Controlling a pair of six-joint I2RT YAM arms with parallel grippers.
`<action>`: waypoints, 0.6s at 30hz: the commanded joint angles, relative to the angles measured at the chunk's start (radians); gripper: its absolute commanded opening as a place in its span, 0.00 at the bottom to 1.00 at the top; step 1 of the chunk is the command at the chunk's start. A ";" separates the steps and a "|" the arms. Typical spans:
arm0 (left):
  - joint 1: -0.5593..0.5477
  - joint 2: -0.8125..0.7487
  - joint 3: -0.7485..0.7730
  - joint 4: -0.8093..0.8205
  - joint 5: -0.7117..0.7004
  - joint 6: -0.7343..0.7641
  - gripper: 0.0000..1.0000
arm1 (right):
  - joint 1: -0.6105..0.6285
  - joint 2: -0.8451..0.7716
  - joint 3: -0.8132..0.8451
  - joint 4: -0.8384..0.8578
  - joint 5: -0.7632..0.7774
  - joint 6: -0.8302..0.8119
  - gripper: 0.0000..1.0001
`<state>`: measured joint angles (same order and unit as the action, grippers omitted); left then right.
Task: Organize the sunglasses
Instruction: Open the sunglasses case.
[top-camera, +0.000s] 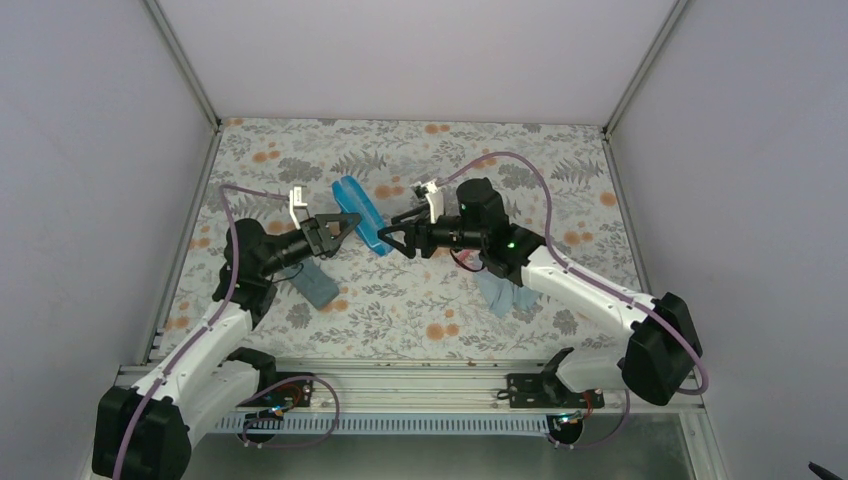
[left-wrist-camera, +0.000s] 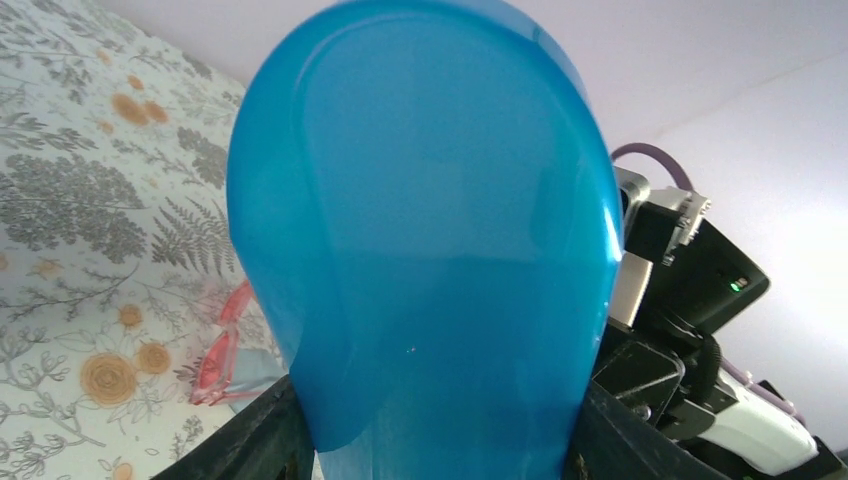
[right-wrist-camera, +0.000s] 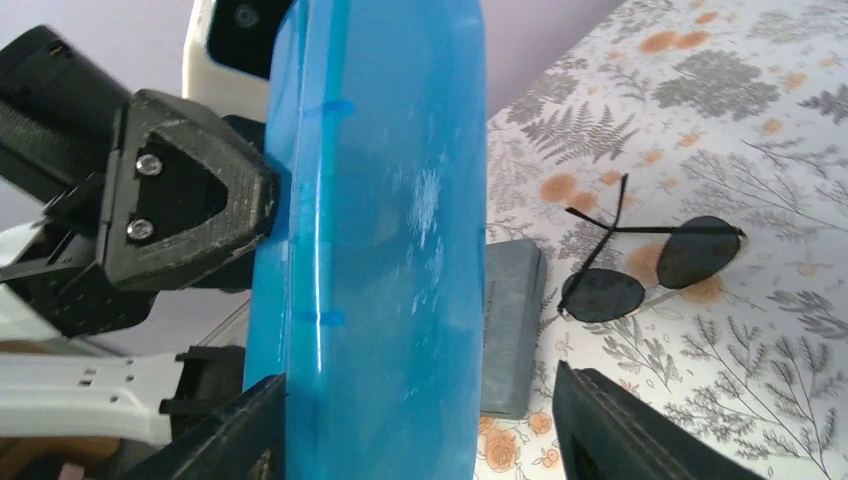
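1. Left gripper (top-camera: 350, 225) clamps the blue case (top-camera: 360, 215) aloft. Right gripper (top-camera: 392, 240) jaws straddle it, one finger apart from it.
2. Black sunglasses (right-wrist-camera: 602, 295) lie beside the grey case (right-wrist-camera: 510, 330); pink sunglasses (left-wrist-camera: 222, 350) lie on the table (right-wrist-camera: 760, 130).
3. Neither pair cased; most work remains.

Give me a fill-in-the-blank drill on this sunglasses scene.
The blue case is gripped by the ___ pincer. Beside the grey case lie sunglasses with a ___ frame. The pink sunglasses show in the ___ wrist view.
Missing: left, black, left.
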<state>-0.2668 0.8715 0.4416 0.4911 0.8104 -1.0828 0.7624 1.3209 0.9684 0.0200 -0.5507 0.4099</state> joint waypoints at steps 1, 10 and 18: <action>-0.005 -0.006 0.032 -0.003 -0.009 0.009 0.48 | -0.005 0.008 0.012 -0.062 0.190 -0.037 0.60; -0.005 -0.005 0.044 -0.056 -0.021 0.036 0.48 | -0.006 0.028 -0.001 -0.023 0.148 -0.073 0.28; -0.005 -0.016 0.092 -0.425 -0.224 0.237 0.77 | -0.046 0.045 0.033 -0.068 0.171 -0.108 0.04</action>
<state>-0.2829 0.8654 0.4896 0.3088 0.7444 -0.9890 0.7300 1.3781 0.9699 -0.0395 -0.3897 0.3435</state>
